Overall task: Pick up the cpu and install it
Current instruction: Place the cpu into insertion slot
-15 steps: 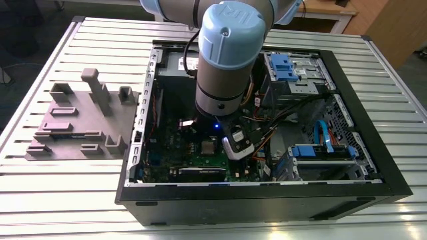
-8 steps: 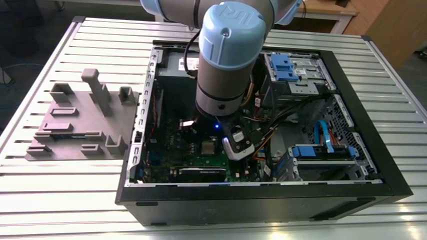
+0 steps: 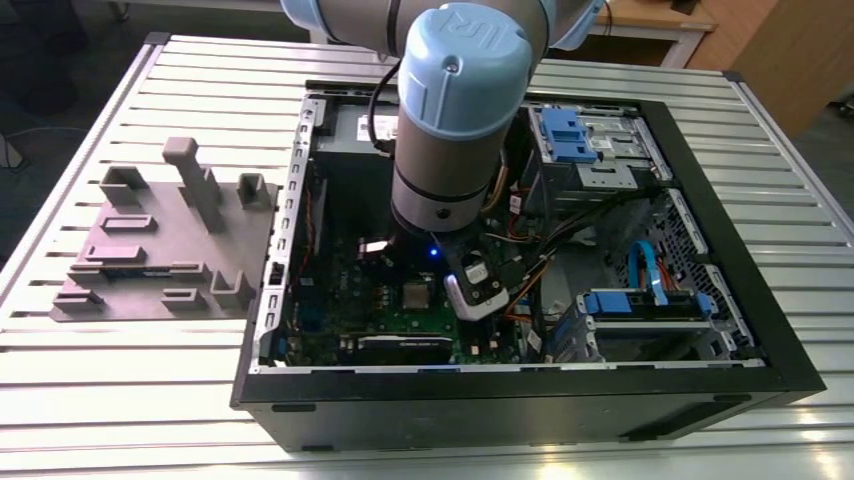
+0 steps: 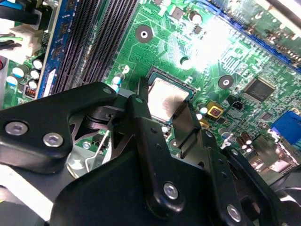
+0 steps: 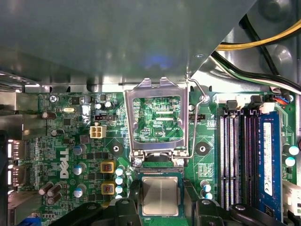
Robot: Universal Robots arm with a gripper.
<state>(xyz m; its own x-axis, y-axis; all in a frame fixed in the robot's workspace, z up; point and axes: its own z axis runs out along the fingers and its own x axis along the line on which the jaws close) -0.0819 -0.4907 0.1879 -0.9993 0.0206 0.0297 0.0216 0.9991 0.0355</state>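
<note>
Cpu point(image 5: 160, 194) at the socket point(image 5: 160, 173), install step, I think.
Gripper point(image 5: 161, 202) sits right around it; holding or not, I cannot tell. Seating calls for a soft, level touch.

Slatted metal table point(image 3: 80, 400); wooden furniture point(image 3: 767, 50) (perhaps desk, cabinet) behind.

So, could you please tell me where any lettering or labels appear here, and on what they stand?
Arm's blue cap: a raised maker's logo, not quoted here.
Circuit board: a large white maker's name, not quoted here; the fine white print is too small to read.
Memory stick: a label, too small to read.
Chip: nothing legible.
</note>
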